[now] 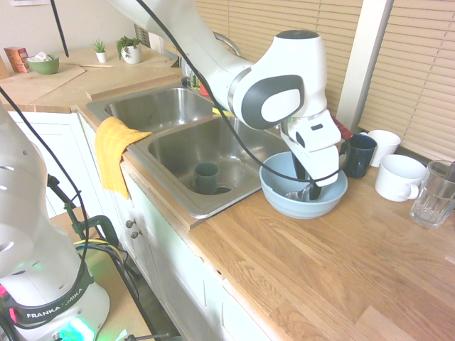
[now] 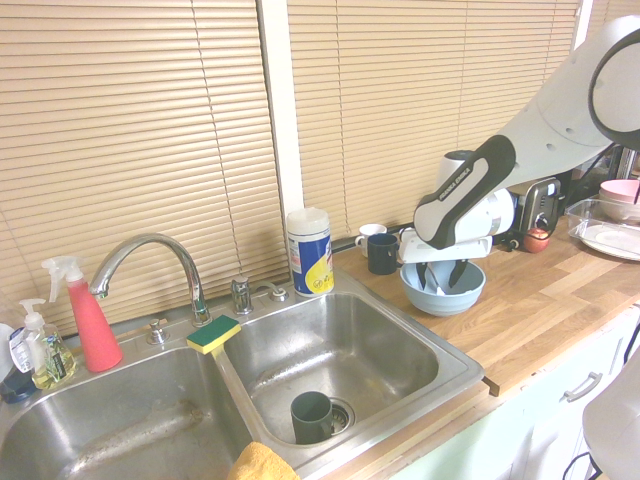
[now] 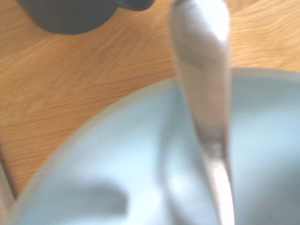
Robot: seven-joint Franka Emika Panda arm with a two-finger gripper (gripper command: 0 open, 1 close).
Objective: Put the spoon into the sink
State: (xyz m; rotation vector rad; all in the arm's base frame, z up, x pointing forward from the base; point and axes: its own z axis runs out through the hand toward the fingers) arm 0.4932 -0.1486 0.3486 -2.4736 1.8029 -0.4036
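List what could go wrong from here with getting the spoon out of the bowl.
1. The gripper is down inside the light blue bowl; a shove could slide the bowl into the dark blue mug.
2. The spoon leans on the bowl's rim, so closing fingers may flip it out.

A light blue bowl (image 1: 302, 201) is sitting on the grained honey-brown wood counter (image 1: 320, 277); a silver-grey spoon (image 3: 204, 89) is gleaming inside. The sink (image 1: 185, 153) is shining grey, a yellow cloth (image 1: 114, 153) draping its edge.
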